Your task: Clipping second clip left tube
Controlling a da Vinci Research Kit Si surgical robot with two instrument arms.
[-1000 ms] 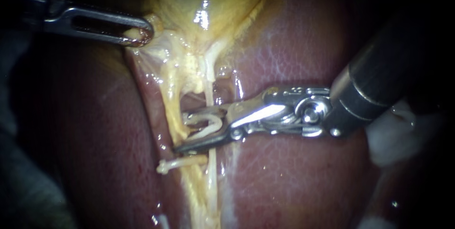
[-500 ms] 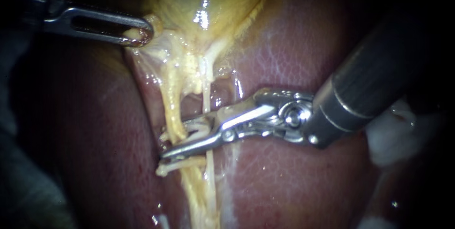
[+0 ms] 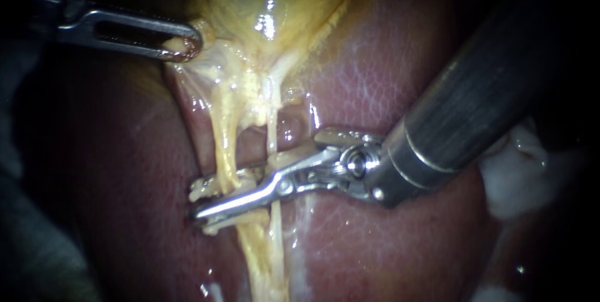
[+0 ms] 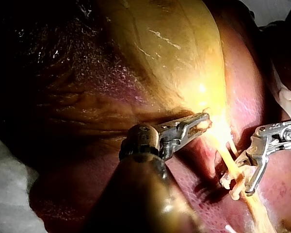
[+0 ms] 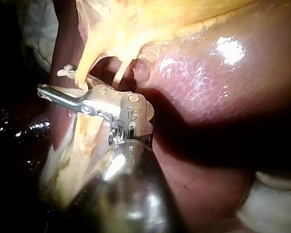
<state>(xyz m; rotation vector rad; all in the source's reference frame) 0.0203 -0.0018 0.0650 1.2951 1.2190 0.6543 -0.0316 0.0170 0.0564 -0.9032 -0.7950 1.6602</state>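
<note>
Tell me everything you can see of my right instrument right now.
The right instrument enters from the upper right: a dark shaft with a pale band, then a shiny metal wrist and two long slim jaws. The jaws cross the right tube and straddle the left tube, gripping a whitish clip between them. The lower jaw lies close beside another clip already on that tube, over the liver.
</note>
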